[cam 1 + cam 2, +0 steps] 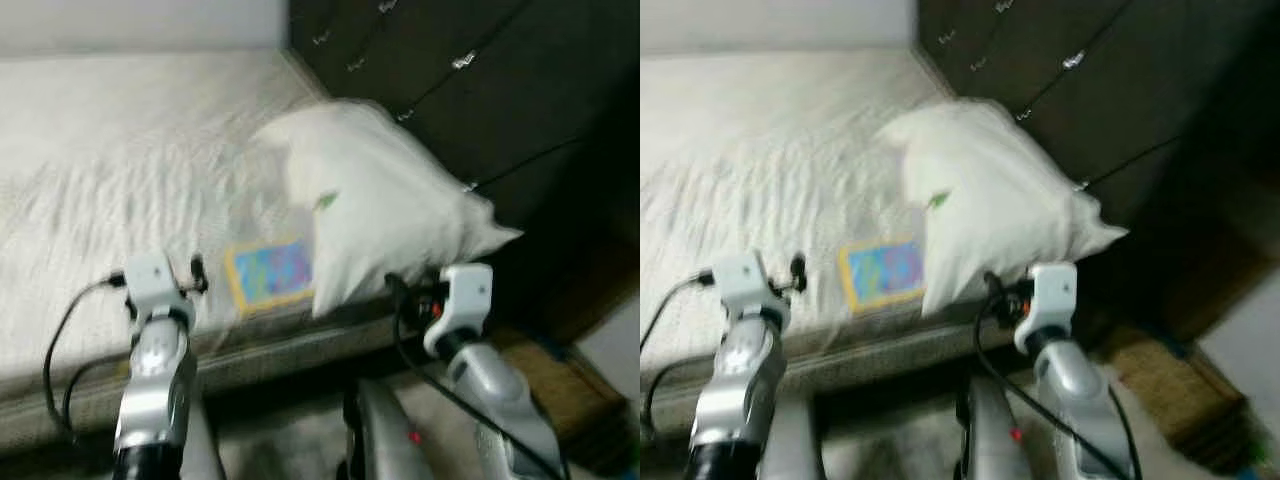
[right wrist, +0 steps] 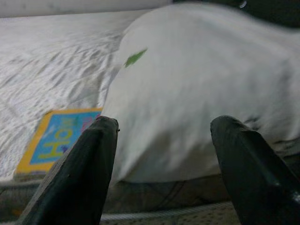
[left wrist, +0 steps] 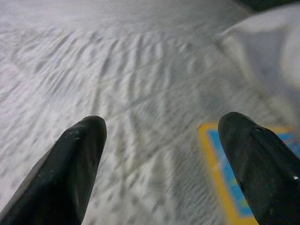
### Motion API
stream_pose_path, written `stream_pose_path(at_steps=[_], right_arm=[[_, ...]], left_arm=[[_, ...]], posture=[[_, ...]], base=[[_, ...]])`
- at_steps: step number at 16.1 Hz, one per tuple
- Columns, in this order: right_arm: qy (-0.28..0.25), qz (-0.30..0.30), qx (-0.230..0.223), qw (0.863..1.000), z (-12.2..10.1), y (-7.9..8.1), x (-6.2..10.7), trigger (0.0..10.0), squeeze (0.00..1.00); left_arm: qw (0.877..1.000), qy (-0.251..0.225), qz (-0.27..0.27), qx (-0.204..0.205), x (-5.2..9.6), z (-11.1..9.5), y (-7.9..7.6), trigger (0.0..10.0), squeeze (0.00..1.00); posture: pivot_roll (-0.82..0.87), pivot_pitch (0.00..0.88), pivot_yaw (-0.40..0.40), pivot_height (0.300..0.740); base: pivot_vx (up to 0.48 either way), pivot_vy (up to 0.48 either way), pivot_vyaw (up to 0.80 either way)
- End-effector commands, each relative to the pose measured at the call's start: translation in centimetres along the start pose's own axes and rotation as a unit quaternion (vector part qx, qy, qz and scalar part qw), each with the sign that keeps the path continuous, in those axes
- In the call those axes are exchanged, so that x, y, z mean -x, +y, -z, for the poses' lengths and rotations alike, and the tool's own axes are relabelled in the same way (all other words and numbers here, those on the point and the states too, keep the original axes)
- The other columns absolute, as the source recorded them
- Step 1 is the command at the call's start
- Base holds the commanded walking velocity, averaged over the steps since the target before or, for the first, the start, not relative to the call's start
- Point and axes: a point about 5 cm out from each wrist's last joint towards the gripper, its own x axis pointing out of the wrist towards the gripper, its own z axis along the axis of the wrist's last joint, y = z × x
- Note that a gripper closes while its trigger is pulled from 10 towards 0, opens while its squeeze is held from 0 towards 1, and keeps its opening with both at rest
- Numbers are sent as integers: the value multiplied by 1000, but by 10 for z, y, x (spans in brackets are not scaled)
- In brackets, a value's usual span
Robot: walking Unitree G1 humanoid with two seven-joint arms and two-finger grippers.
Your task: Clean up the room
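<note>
A white pillow (image 1: pixel 375 205) lies on the right side of a bed (image 1: pixel 120 150) with a white textured cover, against a dark headboard (image 1: pixel 470 80). A flat book with a yellow border and blue cover (image 1: pixel 270 273) lies next to the pillow near the bed's front edge. My left gripper (image 3: pixel 161 159) is open over the bedcover, the book (image 3: pixel 243 178) beside its right finger. My right gripper (image 2: pixel 164 159) is open, facing the pillow (image 2: pixel 201 89) from close by, with the book (image 2: pixel 58 138) off to one side.
The dark headboard runs along the right. A brown woven basket or mat (image 1: pixel 560 385) sits on the floor at lower right, beside the bed's corner. A pale wall (image 1: pixel 140 22) stands behind the bed.
</note>
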Motion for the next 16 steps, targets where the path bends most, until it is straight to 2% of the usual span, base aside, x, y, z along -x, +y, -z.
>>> stream_pose_path(at_steps=[1,6,9,12,16], right_arm=[[8,-1,-5,1000,0,-2,4,10000,0],[20,-5,-6,1000,1,-1,10,10000,0],[33,4,-5,999,2,2,21,10000,0],[44,9,-7,999,0,-3,28,10000,0],[51,11,-6,999,-2,-3,36,10000,0]], left_arm=[[1000,16,-11,-7,-1,9,2,10000,0],[999,29,-16,-14,-9,15,2,10000,0],[999,47,-17,-13,-17,23,-4,10000,0],[998,64,0,-18,-27,26,-15,10000,0],[998,41,36,-44,-39,17,-33,10000,0]], posture=[[-68,90,-68,549],[-81,108,-71,499],[-96,133,-83,499],[-131,159,-92,499],[-153,171,-87,499]], base=[[0,0,0],[0,0,0],[0,0,0],[0,0,0],[0,0,0]])
